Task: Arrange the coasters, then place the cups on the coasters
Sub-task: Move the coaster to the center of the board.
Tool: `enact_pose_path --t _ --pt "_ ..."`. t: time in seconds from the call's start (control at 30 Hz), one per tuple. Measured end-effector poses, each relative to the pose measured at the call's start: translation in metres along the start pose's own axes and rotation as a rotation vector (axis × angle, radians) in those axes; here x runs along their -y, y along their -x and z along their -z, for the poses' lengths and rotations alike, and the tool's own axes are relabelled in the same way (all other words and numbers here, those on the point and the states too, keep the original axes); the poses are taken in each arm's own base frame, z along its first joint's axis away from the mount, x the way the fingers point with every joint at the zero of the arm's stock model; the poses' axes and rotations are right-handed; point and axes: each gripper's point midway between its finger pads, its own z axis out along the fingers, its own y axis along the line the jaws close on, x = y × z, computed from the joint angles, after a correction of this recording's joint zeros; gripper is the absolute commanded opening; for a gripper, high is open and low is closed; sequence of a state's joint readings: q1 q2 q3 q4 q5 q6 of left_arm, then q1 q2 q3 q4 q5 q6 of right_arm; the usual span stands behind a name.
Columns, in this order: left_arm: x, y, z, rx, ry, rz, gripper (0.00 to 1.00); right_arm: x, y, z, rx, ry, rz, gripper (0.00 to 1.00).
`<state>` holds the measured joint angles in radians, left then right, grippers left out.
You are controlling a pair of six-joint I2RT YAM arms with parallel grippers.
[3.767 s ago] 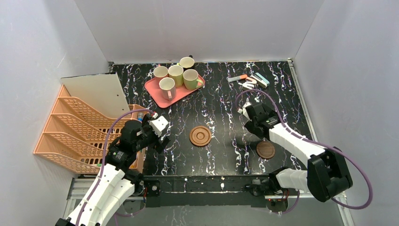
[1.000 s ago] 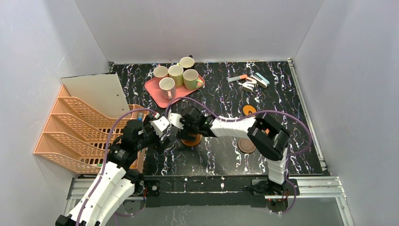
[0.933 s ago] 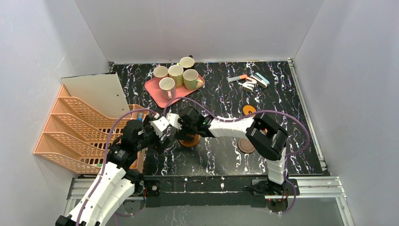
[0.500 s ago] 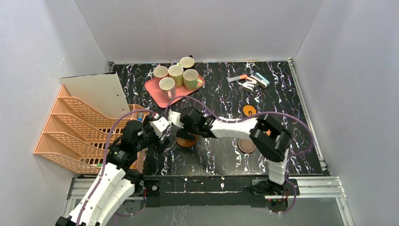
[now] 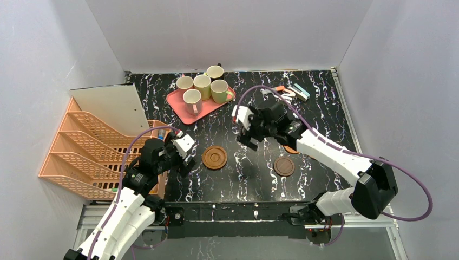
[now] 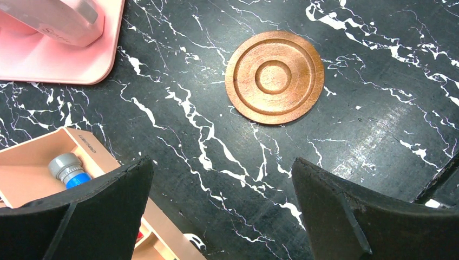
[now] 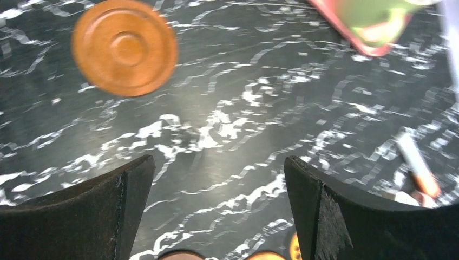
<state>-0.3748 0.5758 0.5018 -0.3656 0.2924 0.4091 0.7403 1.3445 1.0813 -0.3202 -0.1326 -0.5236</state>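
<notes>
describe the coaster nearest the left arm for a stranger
Find the pink tray at the back. Nearer the front lies the coaster, flat on black marble. It's light orange-brown with bold rings, unlike the dark coaster to its right.

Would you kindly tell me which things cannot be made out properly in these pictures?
Top view: an orange-brown disc peeks from under the right arm; the rest is hidden.
Right wrist view: motion-blurred; the green ceramic mug and small orange slivers are cut by the edges.
Left wrist view: the blue-capped item is partly behind a black gripper finger.
</notes>
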Motion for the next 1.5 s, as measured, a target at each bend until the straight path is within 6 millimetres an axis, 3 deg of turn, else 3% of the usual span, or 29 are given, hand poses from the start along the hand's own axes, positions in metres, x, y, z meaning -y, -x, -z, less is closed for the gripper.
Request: enact_pose_path --t 0.13,0.3,0.4,0.63,0.87,1.1,1.27,1.37,1.5 --pt "0.000 0.000 0.000 0.000 0.001 0.000 0.98 -0.046 -0.018 -0.020 -0.051 0.171 0.010 0.99" --pt "-0.001 0.003 0.002 0.015 0.010 -0.005 0.98 -0.074 -0.075 -0.040 -0.275 0.273 0.026 0.99" --pt "0.000 0.003 0.002 0.015 0.005 -0.005 0.98 -0.074 -0.102 -0.032 -0.392 0.267 0.032 0.99" --pt "0.000 0.002 0.002 0.012 0.001 -0.006 0.98 -0.053 -0.128 -0.005 -0.517 0.124 0.082 0.99" --pt "0.000 0.001 0.001 0.007 -0.001 -0.005 0.98 -0.033 -0.191 0.011 -0.768 -0.026 0.161 0.99" --pt "0.000 0.002 0.001 0.011 0.001 -0.006 0.98 -0.018 -0.203 0.014 -0.823 -0.094 0.161 0.99" --pt "0.000 0.002 0.001 0.010 0.000 -0.005 0.98 -0.008 -0.191 0.019 -0.777 -0.141 0.152 0.99" --pt "0.000 0.002 0.001 0.010 0.002 -0.005 0.98 0.009 -0.179 0.036 -0.716 -0.204 0.105 0.99" --pt "0.000 0.002 0.001 0.010 0.001 -0.005 0.98 0.045 -0.170 0.077 -0.650 -0.339 0.027 0.99"
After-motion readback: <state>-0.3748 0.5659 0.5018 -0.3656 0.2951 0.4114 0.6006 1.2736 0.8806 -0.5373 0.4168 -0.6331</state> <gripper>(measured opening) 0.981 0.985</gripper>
